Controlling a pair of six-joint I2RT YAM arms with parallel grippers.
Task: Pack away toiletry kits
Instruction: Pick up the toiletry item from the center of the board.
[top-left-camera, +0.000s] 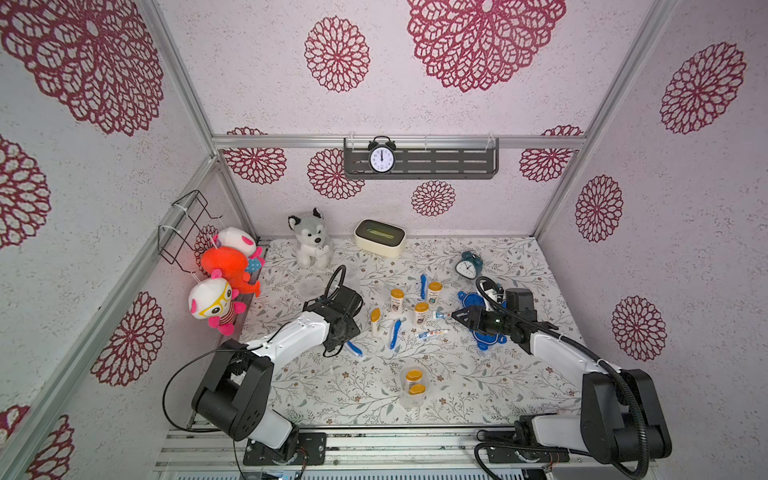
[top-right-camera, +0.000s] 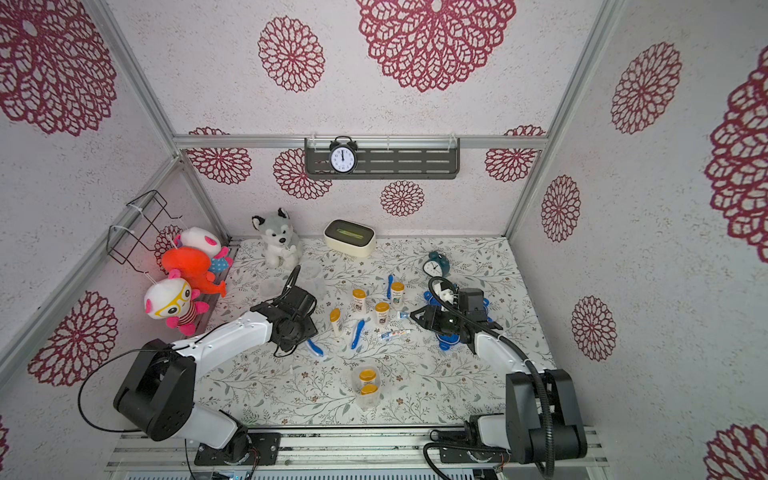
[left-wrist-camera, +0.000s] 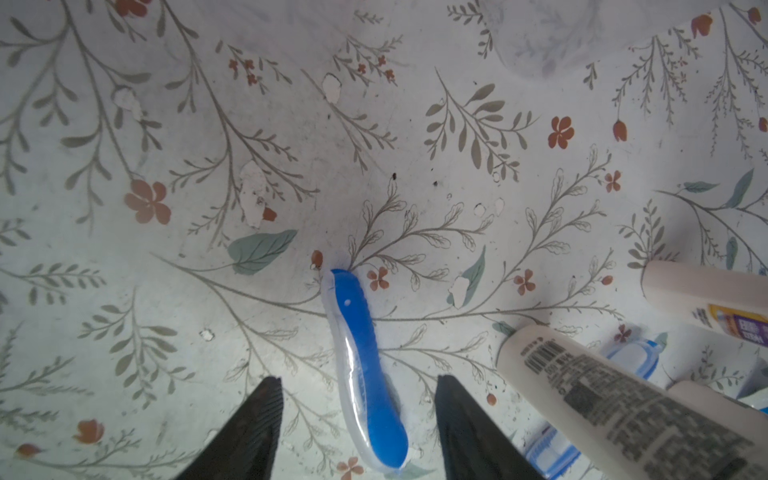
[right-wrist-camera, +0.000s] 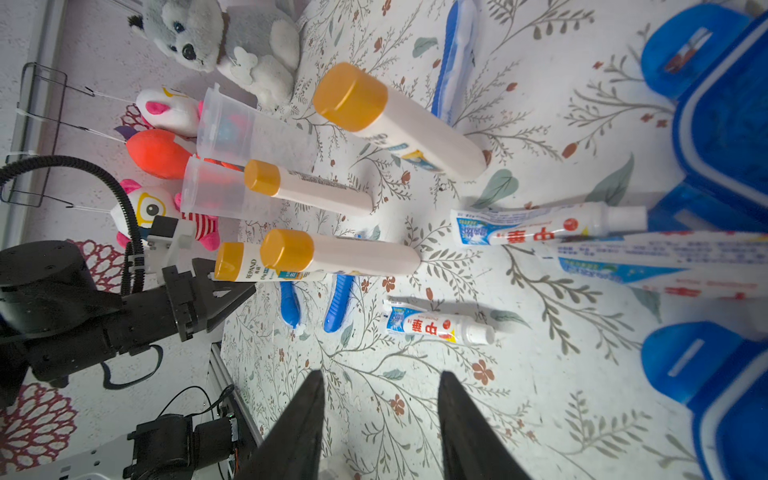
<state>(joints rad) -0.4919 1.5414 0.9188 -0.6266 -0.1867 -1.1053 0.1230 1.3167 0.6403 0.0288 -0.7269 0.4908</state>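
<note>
At the near edge of the table (top-left-camera: 457, 395), a clear cup (top-left-camera: 411, 403) is seen with two yellow-capped bottles (top-left-camera: 414, 376) inside it. Further in, on the left, the left gripper (left-wrist-camera: 359, 378) is pointed down at the floral surface. Its jaws are held apart with nothing clamped, and a wrapped blue toothbrush (left-wrist-camera: 365, 361) is framed between them without being touched. Four more capped bottles (top-left-camera: 421, 312) are grouped at the middle of the table. Two further toothbrushes (top-left-camera: 395, 332) are laid by them, one at the far side of the group and one at the near side. The right gripper (right-wrist-camera: 382, 372) is held low on the right, its jaws parted and empty, aimed toward the bottles. A toothpaste tube (top-left-camera: 441, 315) is found just before its tips, and a second tube (top-left-camera: 432, 333) a little nearer the front. Blue tabbed lids (top-left-camera: 490, 338) are spread beneath the right arm (top-left-camera: 552, 349). Two empty cups (right-wrist-camera: 232, 133) are set at the far left, near a husky plush (top-left-camera: 309, 239). A cream tissue box (top-left-camera: 379, 237) and a teal alarm clock (top-left-camera: 468, 264) are placed toward the back.
</note>
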